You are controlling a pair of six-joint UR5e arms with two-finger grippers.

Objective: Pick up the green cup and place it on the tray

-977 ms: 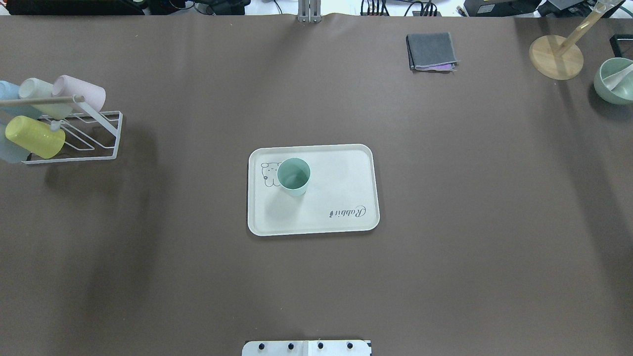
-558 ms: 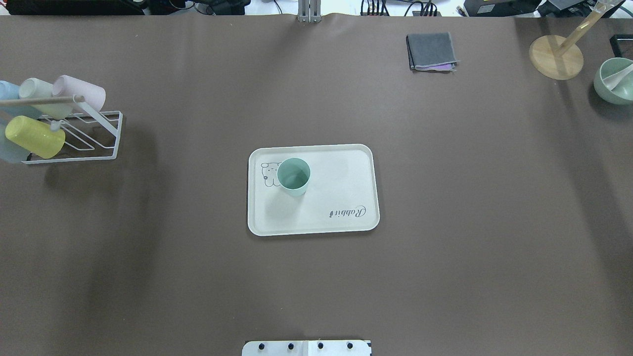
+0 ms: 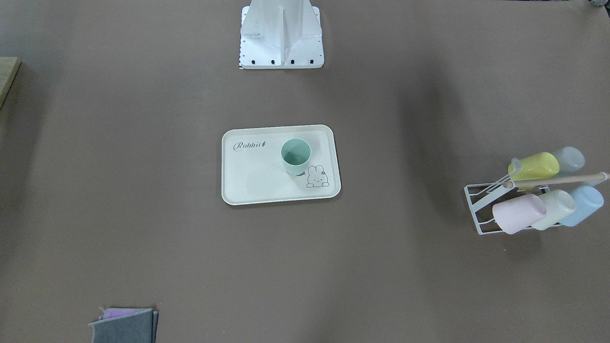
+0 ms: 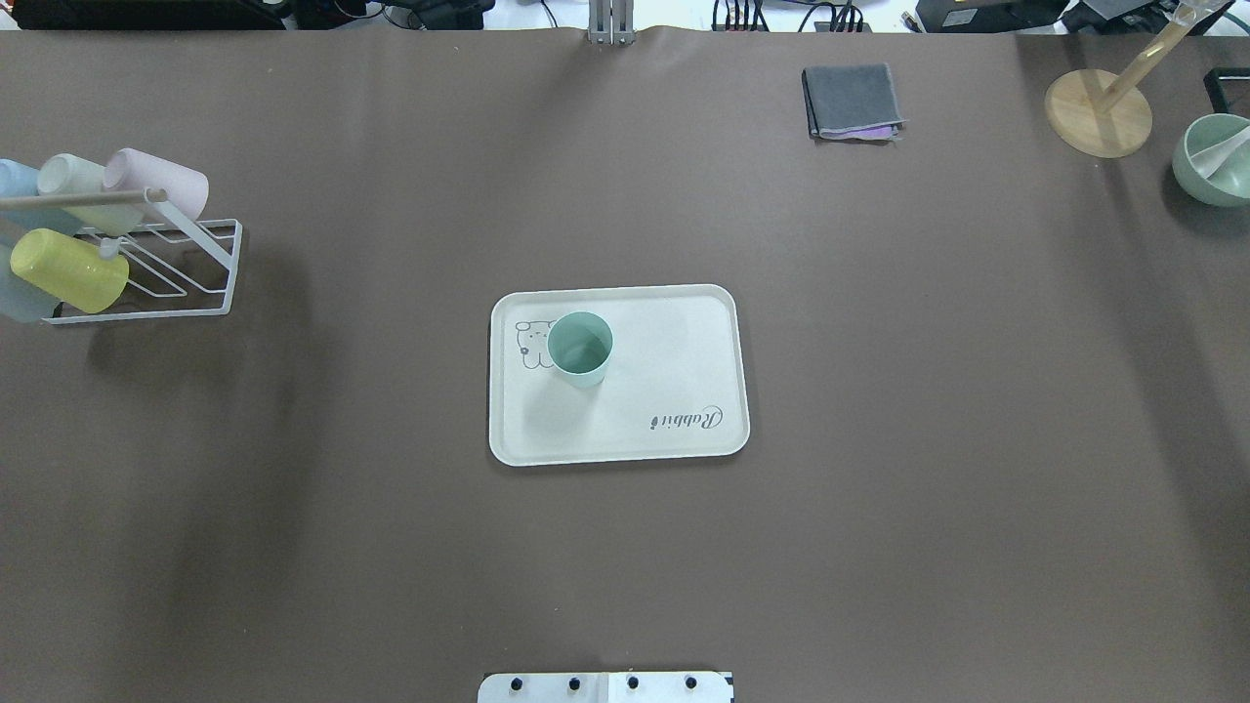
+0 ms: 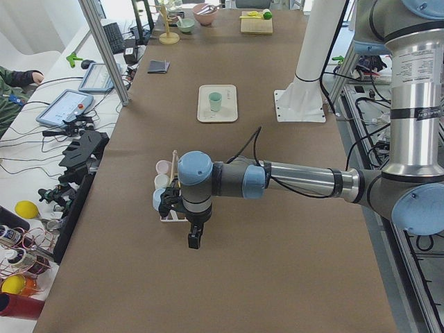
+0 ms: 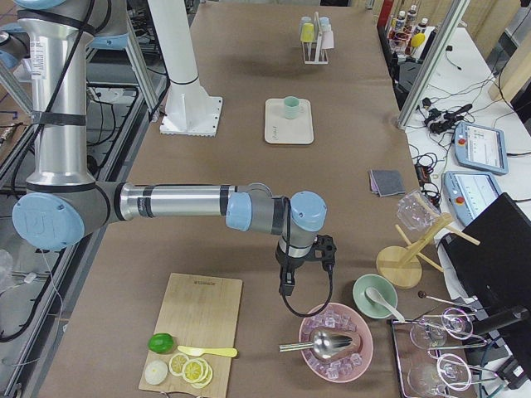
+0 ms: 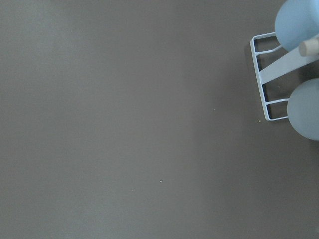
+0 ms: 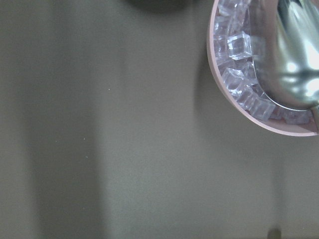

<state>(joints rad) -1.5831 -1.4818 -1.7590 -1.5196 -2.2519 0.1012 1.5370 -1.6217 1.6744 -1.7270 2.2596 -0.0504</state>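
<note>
From across the table, the tray lies flat at the centre of the frame. The green cup stands upright on it, mouth up, in its right half, just above the bunny drawing. Base down, well inside the rim, it looks settled, so I'd judge the placing done. At the right edge a wire cup rack holds other pastel cups tilted on its pegs. A folded cloth sits at the lower left.

From overhead the same layout is turned round: the cup stands in the tray's left half, beside the bunny. No arm shows over the table's middle.

From the table's left end, the near arm stretches low across the centre of the frame. The left gripper points down at bare table just below the rack, well apart from the tray far up the frame. I cannot tell whether its fingers are apart or together.

From the right end, the right gripper hangs centre-low, near a pink bowl of ice with a scoop. Its fingers are equally unreadable. Both arms seem parked wide to leave the tray free.

The left wrist view shows only table, with the rack's corner at upper right and no fingers. The right wrist view shows table and the ice bowl at upper right, again without fingers.
</note>
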